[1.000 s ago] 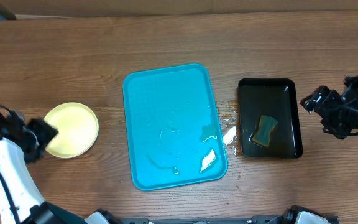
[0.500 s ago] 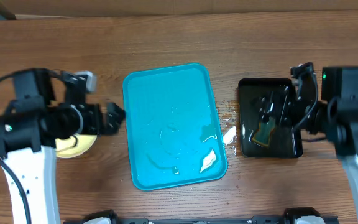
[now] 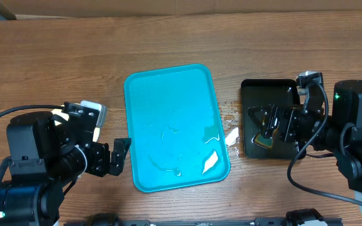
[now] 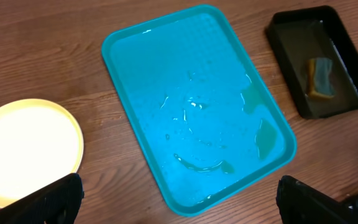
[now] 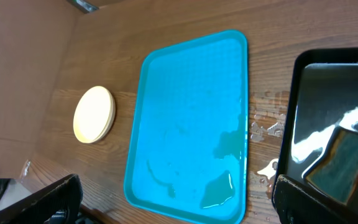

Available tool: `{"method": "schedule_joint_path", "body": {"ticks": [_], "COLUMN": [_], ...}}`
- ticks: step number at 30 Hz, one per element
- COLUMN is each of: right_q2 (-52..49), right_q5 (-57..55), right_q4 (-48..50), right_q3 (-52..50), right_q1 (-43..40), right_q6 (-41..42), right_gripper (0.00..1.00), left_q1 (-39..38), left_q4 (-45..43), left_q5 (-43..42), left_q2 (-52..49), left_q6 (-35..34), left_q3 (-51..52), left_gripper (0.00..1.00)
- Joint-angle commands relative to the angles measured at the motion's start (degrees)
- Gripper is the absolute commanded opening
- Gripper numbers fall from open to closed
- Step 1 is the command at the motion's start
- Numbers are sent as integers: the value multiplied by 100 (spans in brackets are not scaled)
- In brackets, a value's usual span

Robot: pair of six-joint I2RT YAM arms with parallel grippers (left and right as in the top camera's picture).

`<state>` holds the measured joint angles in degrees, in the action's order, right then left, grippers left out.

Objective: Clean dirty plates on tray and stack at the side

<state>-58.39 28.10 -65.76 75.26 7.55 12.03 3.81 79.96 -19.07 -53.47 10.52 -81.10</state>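
Observation:
The turquoise tray (image 3: 171, 100) lies in the middle of the table, wet with puddles and with no plates on it. It also shows in the left wrist view (image 4: 191, 74) and the right wrist view (image 5: 191, 93). The plates (image 4: 23, 152) sit stacked on the wood left of the tray and look pale yellow-white; the stack also shows in the right wrist view (image 5: 94, 114). Overhead, my left arm hides them. My left gripper (image 3: 117, 156) is open and empty by the tray's left edge (image 4: 179, 208). My right gripper (image 3: 264, 122) is open and empty over the black tray (image 5: 179, 202).
A narrow black tray (image 3: 291, 91) stands right of the turquoise one, holding water and a yellow-green sponge (image 4: 321, 78), which also shows in the right wrist view (image 5: 347, 162). Water drops (image 3: 231, 135) lie on the wood between the two trays.
Both arms have swung in from the table's sides. The left arm now covers the plate stack overhead; the right arm has risen higher over the black tray.

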Motion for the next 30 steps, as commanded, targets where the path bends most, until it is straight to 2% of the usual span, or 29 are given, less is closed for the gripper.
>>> {"method": "schedule_joint_path", "body": {"ticks": [1, 8, 15, 19, 23, 30], "right_q2": [-59, -258, -35, 496, 1279, 2549], "right_q5": [4, -2, -52, -669, -1718, -1867], "right_q4": [7, 9, -4, -208, 11, 1475], "right_q3": [127, 127, 120, 120, 59, -1349], "right_q1": [26, 50, 96, 96, 94, -96], "right_q6": [37, 37, 33, -7, -57, -1174], "right_gripper": [100, 100, 100, 100, 100, 100], "left_q1": [-20, -20, -20, -20, -20, -20], "left_q4": [-17, -11, -9, -11, -9, -11], "left_q5": [157, 157, 157, 157, 157, 157], "left_q2": [-90, -197, -278, -278, -278, -278], "left_q6": [85, 85, 85, 85, 85, 85], "left_q3": [-76, -76, -76, -76, -76, -76], "left_gripper": [100, 100, 100, 100, 100, 100]}}
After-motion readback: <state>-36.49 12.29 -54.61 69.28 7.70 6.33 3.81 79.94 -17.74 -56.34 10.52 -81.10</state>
